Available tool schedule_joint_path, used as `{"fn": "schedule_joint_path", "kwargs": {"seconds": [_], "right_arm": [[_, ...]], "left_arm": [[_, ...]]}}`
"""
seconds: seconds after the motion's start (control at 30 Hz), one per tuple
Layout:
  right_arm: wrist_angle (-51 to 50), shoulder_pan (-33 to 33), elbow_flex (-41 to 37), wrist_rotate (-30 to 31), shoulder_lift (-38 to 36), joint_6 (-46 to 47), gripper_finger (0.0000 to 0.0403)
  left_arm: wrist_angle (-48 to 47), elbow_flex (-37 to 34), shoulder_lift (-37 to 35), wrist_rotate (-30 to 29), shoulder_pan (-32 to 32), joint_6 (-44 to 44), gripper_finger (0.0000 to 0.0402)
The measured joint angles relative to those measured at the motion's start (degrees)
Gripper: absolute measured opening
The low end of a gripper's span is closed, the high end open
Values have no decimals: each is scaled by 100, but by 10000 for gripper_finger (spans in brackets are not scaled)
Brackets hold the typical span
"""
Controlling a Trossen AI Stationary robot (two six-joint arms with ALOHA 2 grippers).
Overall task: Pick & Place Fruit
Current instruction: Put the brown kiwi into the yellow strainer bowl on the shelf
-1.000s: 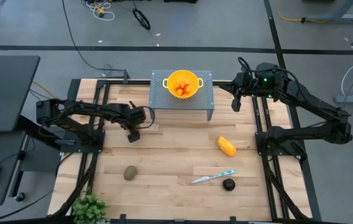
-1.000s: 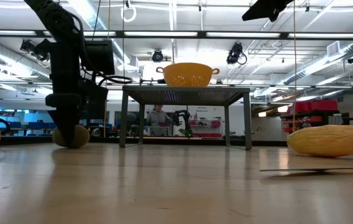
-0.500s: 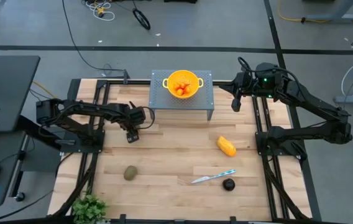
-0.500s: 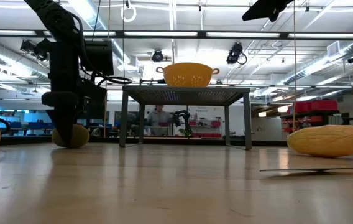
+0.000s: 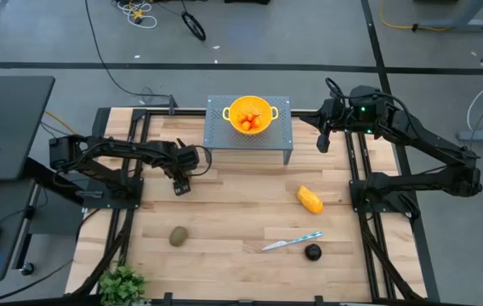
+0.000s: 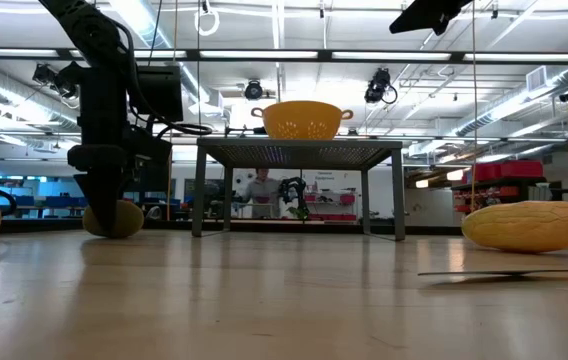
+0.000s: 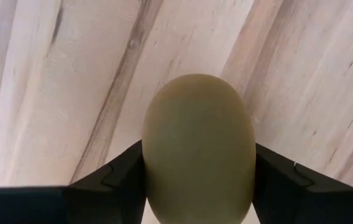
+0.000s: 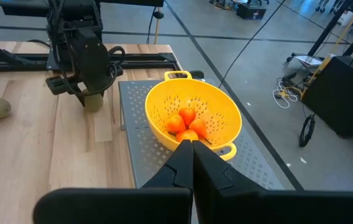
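My left gripper (image 5: 181, 185) stands over one olive-brown oval fruit (image 7: 198, 137) on the table's left half, fingers pointing down and shut on it. The second olive-brown oval (image 5: 178, 236) lies nearer the near edge. The yellow-orange oblong (image 5: 309, 200) and the dark round fruit (image 5: 312, 252) lie on the right half. Tiny orange-red fruits (image 8: 186, 124) sit in the yellow bowl (image 5: 252, 115). My right gripper (image 5: 324, 143) hangs shut in the air beside the grey stand, touching nothing. My left gripper pinches the olive-brown oval across its width, one finger (image 7: 117, 180) on each long side (image 7: 155, 168). The fingers come from above, pointing down. The fruit's underside (image 6: 114, 230) rests on the table.
The yellow bowl stands on a grey perforated stand (image 5: 280, 140) at the far middle of the table. A silver knife with a pale blue handle (image 5: 292, 241) lies near the dark round fruit. Bare wood shows in the table's middle. A small green plant (image 5: 122, 285) sits at the near left corner.
My left gripper has closed on the olive-brown oval; the fruit stays on the table.
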Motion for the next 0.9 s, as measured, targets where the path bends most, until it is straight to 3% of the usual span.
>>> {"fn": "schedule_joint_path", "kwargs": {"seconds": [0.47,0.67,0.9], "right_arm": [[0,0,-1,-2,0,0,0],[0,0,0,-2,0,0,0],[0,2,-1,-2,0,0,0]], "left_arm": [[-179,53,0,172,-1,4,226],[-986,625,0,432,-4,246,223],[-1160,1236,0,557,-4,552,223]]}}
